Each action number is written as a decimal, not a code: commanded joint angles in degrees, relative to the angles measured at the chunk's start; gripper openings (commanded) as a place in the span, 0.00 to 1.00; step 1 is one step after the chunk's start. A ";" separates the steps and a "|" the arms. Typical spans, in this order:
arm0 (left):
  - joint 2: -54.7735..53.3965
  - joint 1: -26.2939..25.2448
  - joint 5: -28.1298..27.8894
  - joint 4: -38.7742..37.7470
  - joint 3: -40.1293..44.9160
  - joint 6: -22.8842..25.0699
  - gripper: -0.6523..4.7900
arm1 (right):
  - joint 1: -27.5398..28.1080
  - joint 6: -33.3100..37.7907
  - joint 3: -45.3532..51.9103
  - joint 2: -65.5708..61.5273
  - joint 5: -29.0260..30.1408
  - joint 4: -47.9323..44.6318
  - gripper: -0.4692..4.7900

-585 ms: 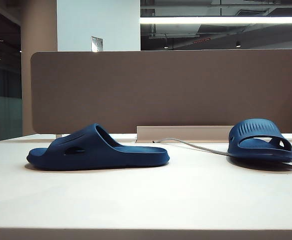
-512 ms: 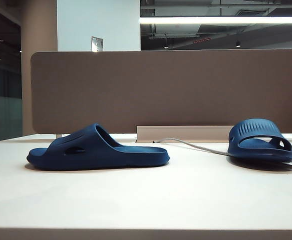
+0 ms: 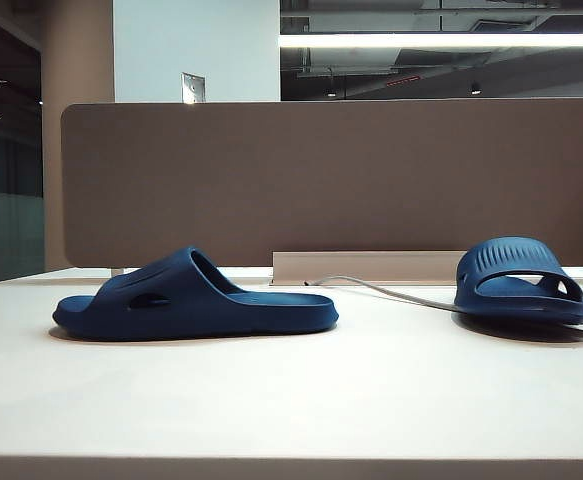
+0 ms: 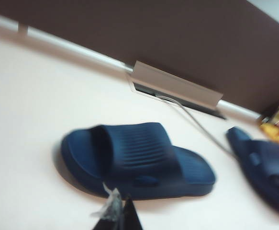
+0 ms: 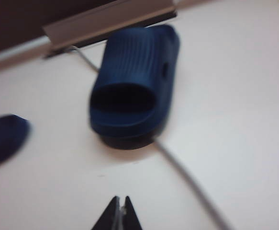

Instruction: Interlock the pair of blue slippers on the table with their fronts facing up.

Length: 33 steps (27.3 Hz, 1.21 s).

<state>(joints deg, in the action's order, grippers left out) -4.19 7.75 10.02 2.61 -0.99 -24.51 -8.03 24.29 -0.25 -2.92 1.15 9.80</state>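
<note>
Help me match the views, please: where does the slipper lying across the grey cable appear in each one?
Exterior view: right slipper near the right edge, resting on the cable.
Left wrist view: at the right edge, past the other slipper; left gripper shut, low in frame.
Right wrist view: upper middle; right gripper shut, short of it.
Shared landmark: the cable.

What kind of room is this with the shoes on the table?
Probably an office or lab. The two blue slippers lie on a pale desk with a brown divider panel behind, a cable coming from its slot, and long ceiling lights overhead.
</note>
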 commanded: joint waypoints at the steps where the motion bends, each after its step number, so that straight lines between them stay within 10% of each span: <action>1: -0.35 0.00 0.09 -7.85 -5.75 -6.91 0.11 | 0.00 12.09 -0.04 0.02 5.40 -1.31 0.11; 7: -7.72 0.00 0.33 -19.52 -23.17 -8.26 0.11 | -0.02 14.88 -0.04 0.00 11.93 -1.53 0.11; 13: -27.87 0.00 12.66 -24.79 -39.10 -5.46 0.11 | 0.00 18.12 -0.04 0.00 12.70 -1.75 0.12; 19: -46.05 0.00 22.91 -17.70 -42.60 -5.99 0.13 | -0.02 20.57 -0.04 0.02 13.25 -4.07 0.12; 22: -57.68 -0.39 23.98 -11.19 -42.60 -6.27 0.46 | 0.00 20.55 -0.04 0.02 13.84 -4.09 0.12; 28: -79.28 -9.09 41.42 2.45 -42.60 -13.94 0.47 | 0.00 20.52 -0.04 0.02 15.61 -4.07 0.12; 33: -83.91 -13.29 41.22 5.73 -42.60 -13.44 0.47 | 0.00 20.52 -0.04 0.02 15.98 -4.07 0.12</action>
<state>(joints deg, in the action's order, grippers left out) -87.99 -5.28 50.96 6.61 -43.38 -38.24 -8.08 44.77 -0.25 -2.90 16.75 6.79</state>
